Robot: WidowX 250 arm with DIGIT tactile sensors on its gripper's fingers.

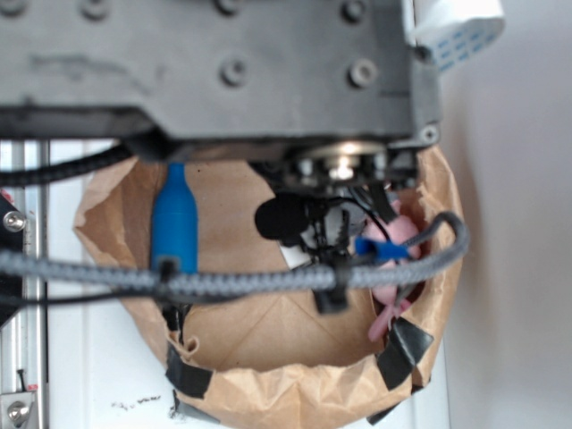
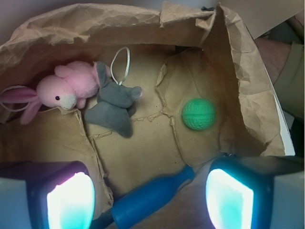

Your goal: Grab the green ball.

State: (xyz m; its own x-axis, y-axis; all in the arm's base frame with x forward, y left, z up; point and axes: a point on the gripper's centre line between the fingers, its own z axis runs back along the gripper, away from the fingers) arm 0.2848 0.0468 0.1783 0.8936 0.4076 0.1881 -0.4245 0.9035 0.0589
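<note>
A: Mint-green ridged ball (image 2: 198, 114) sits loose on the floor of the crumpled brown paper bag (image 2: 238, 71), at about 2 o'clock in the wrist view, near the bag's right wall. Nothing touches it.

B: Claw?

A: Gripper (image 2: 150, 195) is released: the two lit pads (image 2: 69, 202) are wide apart at the bottom edge of the wrist view, with nothing between them but the blue plastic bottle (image 2: 147, 198) lying on the floor below. It hangs above the bag floor, not at the ball.

B: Why there?

A: My read: it's high and spread to keep the whole bag floor in sight before committing. Ball is off-centre, up and right of the pad midline, so it needs a shift toward 2 o'clock before descending.

B: Obstacles?

A: Bottle lies diagonally from 7 o'clock up toward centre, its tip near the ball but apart from it. Pink plush rabbit (image 2: 66, 90) at 10 o'clock and grey plush toy (image 2: 114, 107) just beside it, touching; both well apart from the ball. The real risk is the bag wall at 3 o'clock: the right pad could snag the paper. Ball may also roll if nudged.

B: Exterior view?

A: Arm body blocks most of it. Bottle and a bit of pink visible, ball hidden.
</note>
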